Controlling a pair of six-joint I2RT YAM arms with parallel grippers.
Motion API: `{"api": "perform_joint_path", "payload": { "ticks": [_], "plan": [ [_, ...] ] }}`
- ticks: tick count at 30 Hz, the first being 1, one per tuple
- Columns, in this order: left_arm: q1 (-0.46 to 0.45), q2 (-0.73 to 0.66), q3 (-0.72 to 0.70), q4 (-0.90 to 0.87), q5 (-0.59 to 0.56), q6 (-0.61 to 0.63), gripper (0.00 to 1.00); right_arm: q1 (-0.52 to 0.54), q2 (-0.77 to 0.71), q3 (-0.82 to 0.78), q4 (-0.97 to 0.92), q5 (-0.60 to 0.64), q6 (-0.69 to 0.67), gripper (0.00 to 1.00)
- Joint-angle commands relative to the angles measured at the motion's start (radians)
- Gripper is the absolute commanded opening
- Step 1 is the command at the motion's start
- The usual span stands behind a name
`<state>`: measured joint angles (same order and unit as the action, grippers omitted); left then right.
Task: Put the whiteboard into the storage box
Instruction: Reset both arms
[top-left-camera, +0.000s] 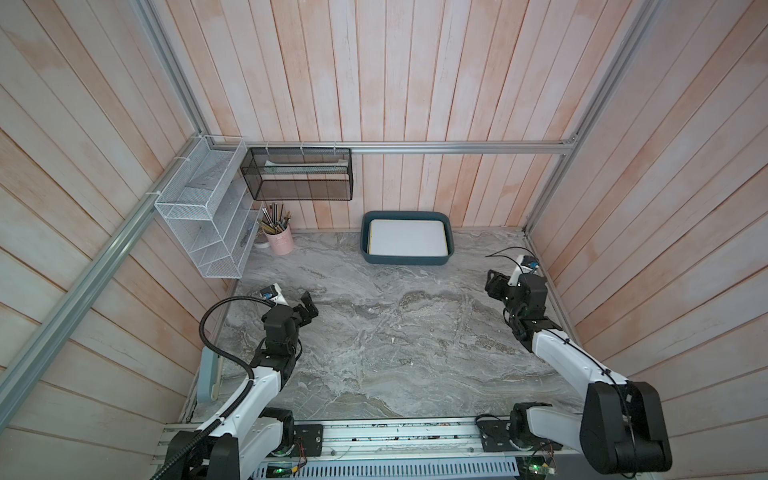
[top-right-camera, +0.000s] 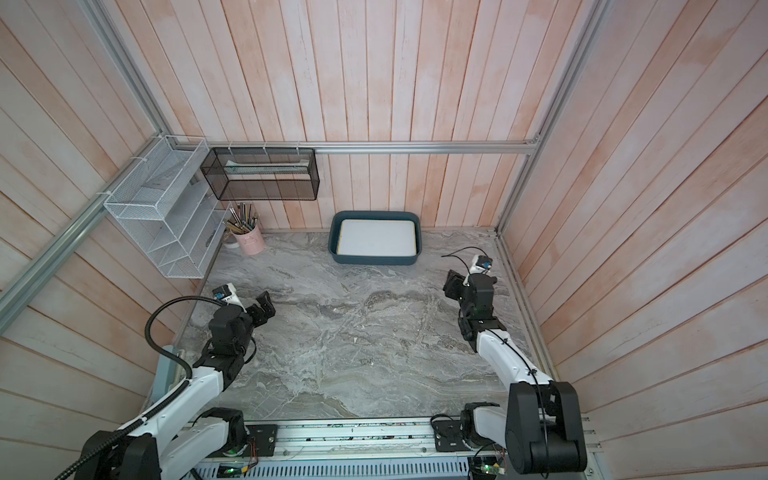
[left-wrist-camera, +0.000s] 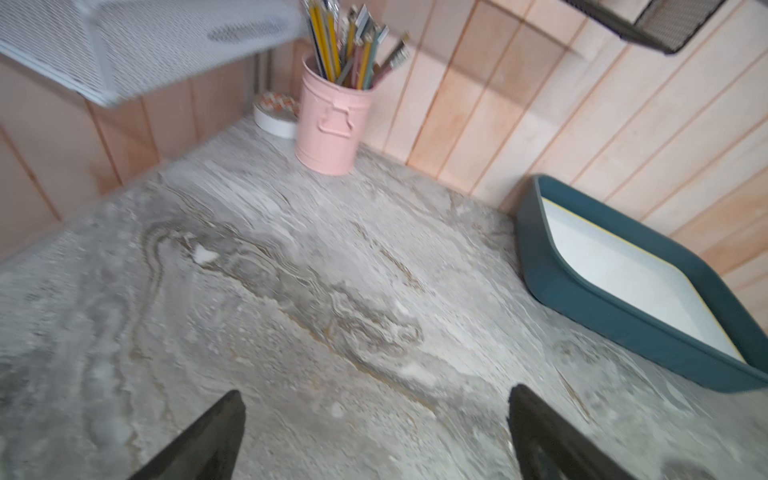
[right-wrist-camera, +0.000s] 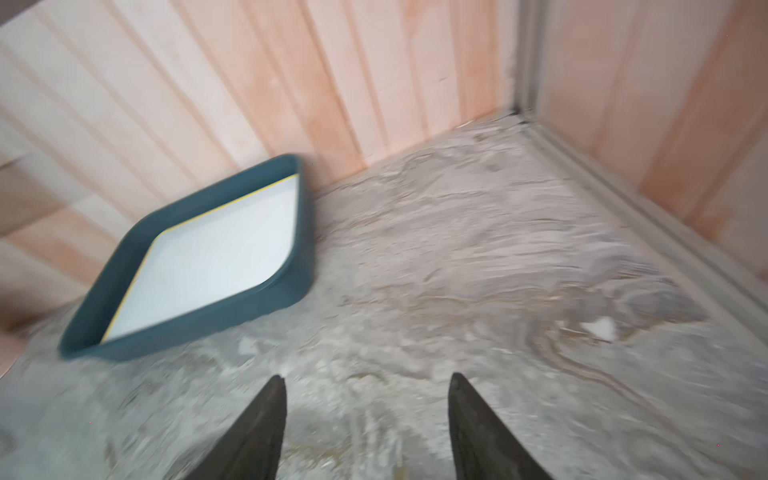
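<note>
The dark teal storage box (top-left-camera: 406, 262) (top-right-camera: 375, 260) stands against the back wall in both top views. A white whiteboard (top-left-camera: 408, 237) (top-right-camera: 377, 237) with a thin yellow edge lies flat inside it. The box (left-wrist-camera: 598, 309) and whiteboard (left-wrist-camera: 623, 274) also show in the left wrist view, and the box (right-wrist-camera: 195, 320) and whiteboard (right-wrist-camera: 208, 266) in the right wrist view. My left gripper (top-left-camera: 308, 306) (left-wrist-camera: 374, 399) hovers open over the marble at the left, far from the box. My right gripper (top-left-camera: 494, 284) (right-wrist-camera: 368, 384) is open and empty at the right, short of the box.
A pink cup of pencils (top-left-camera: 279, 241) (left-wrist-camera: 332, 124) and a small round tin (left-wrist-camera: 275, 118) sit in the back left corner. A white wire shelf basket (top-left-camera: 203, 216) hangs on the left wall, a black mesh rack (top-left-camera: 297, 173) on the back wall. Metal frame rails (right-wrist-camera: 665, 232) edge the marble table (top-left-camera: 395, 332).
</note>
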<state>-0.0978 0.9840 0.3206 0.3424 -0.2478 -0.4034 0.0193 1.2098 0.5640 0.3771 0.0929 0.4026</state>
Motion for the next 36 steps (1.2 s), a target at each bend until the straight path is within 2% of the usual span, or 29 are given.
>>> {"api": "perform_joint_path", "payload": {
  "ticks": [1,5,9,12,16,19,21,25,26,29,30,32,34,36],
  "plan": [
    [0.025,-0.015,-0.031,0.133,-0.050,0.092,1.00,-0.053,0.008,-0.057,0.095,0.170,-0.026,0.63],
    [0.043,0.032,-0.060,0.241,-0.055,0.207,1.00,-0.077,0.073,-0.141,0.280,0.244,-0.070,0.65],
    [0.065,0.088,-0.133,0.396,-0.065,0.243,1.00,-0.078,0.132,-0.200,0.456,0.249,-0.157,0.65],
    [0.072,0.155,-0.209,0.613,-0.044,0.275,1.00,-0.077,0.152,-0.260,0.591,0.266,-0.197,0.65],
    [0.083,0.214,-0.232,0.757,-0.013,0.293,1.00,-0.080,0.175,-0.400,0.867,0.244,-0.234,0.65],
    [0.084,0.253,-0.222,0.795,-0.004,0.307,1.00,-0.082,0.256,-0.460,1.075,0.189,-0.247,0.65],
    [0.084,0.285,-0.206,0.810,0.002,0.319,1.00,-0.077,0.271,-0.454,1.072,0.114,-0.275,0.65],
    [0.091,0.379,-0.198,0.924,0.030,0.351,1.00,-0.076,0.357,-0.440,1.133,0.060,-0.297,0.66],
    [0.096,0.422,-0.198,0.967,0.039,0.336,1.00,-0.073,0.368,-0.441,1.156,0.043,-0.311,0.66],
    [0.098,0.603,-0.199,1.157,0.093,0.356,1.00,-0.072,0.348,-0.388,1.027,0.039,-0.311,0.66],
    [0.097,0.634,-0.197,1.206,0.094,0.372,1.00,-0.066,0.352,-0.388,1.032,0.043,-0.315,0.73],
    [0.101,0.548,-0.165,1.000,0.128,0.354,1.00,-0.066,0.351,-0.386,1.028,0.044,-0.315,0.80],
    [0.101,0.594,-0.099,0.952,0.109,0.365,1.00,-0.065,0.351,-0.386,1.029,0.045,-0.315,0.81],
    [0.099,0.562,-0.040,0.790,0.136,0.368,1.00,-0.064,0.352,-0.386,1.029,0.045,-0.317,0.81]
  ]
}}
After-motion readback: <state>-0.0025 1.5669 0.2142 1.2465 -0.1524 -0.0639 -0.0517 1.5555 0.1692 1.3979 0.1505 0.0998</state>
